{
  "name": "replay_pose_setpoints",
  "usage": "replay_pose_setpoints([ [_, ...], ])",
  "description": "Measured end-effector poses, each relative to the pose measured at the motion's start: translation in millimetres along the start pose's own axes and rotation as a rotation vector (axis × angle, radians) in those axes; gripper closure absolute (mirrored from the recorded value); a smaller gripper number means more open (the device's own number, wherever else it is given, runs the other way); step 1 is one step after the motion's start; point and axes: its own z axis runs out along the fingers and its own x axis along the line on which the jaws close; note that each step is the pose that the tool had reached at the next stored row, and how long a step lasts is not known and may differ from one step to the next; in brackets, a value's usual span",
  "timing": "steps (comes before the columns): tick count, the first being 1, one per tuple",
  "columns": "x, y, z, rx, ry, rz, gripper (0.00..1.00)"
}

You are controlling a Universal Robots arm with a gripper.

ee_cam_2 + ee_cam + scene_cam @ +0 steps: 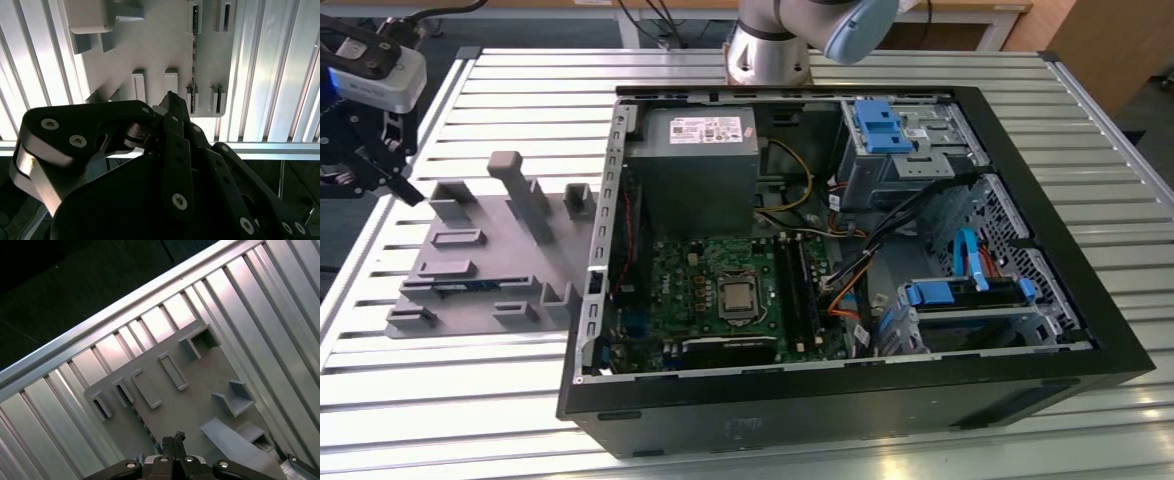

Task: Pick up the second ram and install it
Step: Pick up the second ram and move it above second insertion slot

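Gripper (403, 190) seen with fingers together, nothing held, hovering above gray holder plate (494, 255) on bench (454, 400). Second ram (460, 287) seated on edge in plate's slots, well apart from open computer case (1067, 335).

Risk judged: stick's top edge could be struck if descent made with fingers together; stick could be tilted in slots by off-centre grasp.

Case and memory slots (794, 285) given by exterior view. Stick (193, 60) shown edge-on, near gripper tip (171, 97), by second wrist view.
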Motion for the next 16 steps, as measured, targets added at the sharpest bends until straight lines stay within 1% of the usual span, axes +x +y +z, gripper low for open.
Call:
replay_pose_setpoints([
  [3, 0.0, 0.0, 0.1, 0.0, 0.008, -0.014, 0.89],
  [6, 0.0, 0.0, 0.0, -0.0008, 0.0138, -0.032, 0.89],
  [8, 0.1, 0.0, 0.0, -0.0012, 0.0143, -0.039, 0.89],
  [16, 0.0, 0.0, 0.0, -0.0014, 0.0142, -0.039, 0.89],
])
